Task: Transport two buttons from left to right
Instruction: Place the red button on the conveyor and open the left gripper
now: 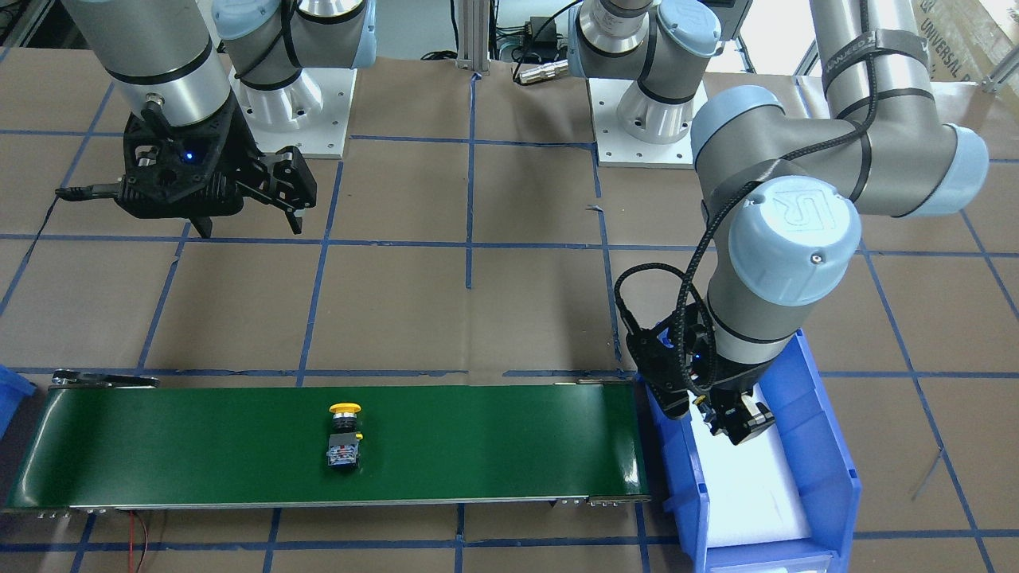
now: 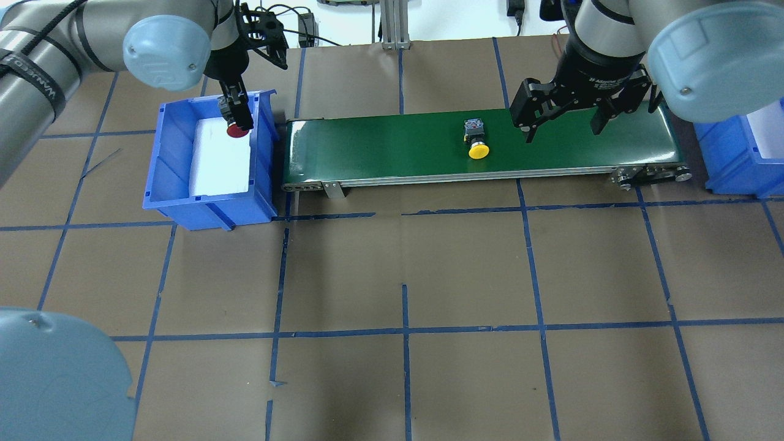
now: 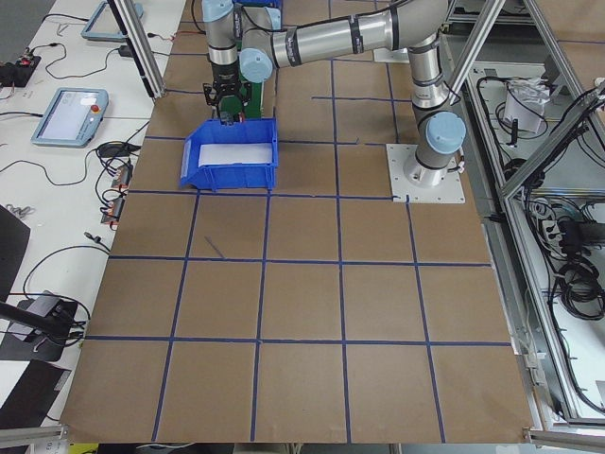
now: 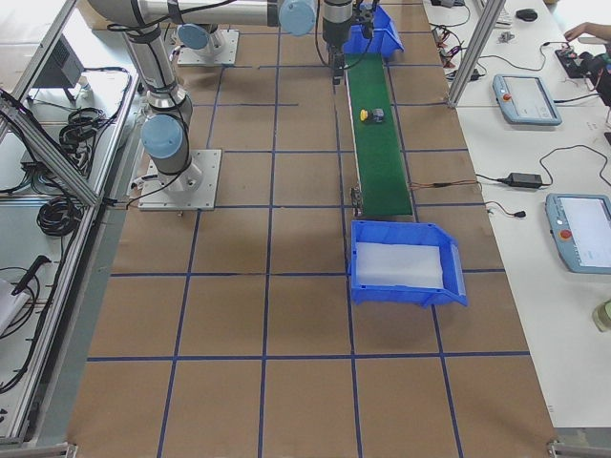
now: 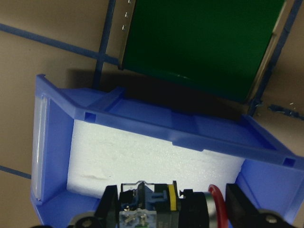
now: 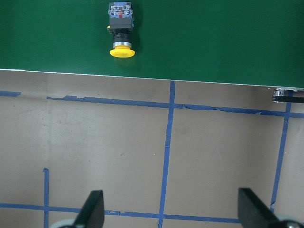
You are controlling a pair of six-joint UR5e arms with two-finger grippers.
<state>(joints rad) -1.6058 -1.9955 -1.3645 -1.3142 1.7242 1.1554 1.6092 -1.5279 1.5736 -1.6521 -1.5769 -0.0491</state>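
A yellow-capped button (image 2: 476,138) lies on its side mid-way along the green conveyor belt (image 2: 380,144); it also shows as the yellow button (image 1: 344,436) (image 6: 120,31) in the front and right wrist views. The red-capped button (image 2: 237,130) hangs over the white foam in the left blue bin (image 2: 165,159), with my left gripper (image 2: 237,117) shut on it. In the left wrist view its body (image 5: 142,211) sits between the fingers. My right gripper (image 2: 562,125) hovers open above the table beside the belt's right part, just right of the yellow button, holding nothing.
A second blue bin (image 2: 729,159) with white foam stands past the belt's right end. Brown paper with blue tape lines covers the table. Both arm bases (image 1: 290,103) are bolted behind the belt. Pendants and cables lie on the side bench (image 4: 525,100).
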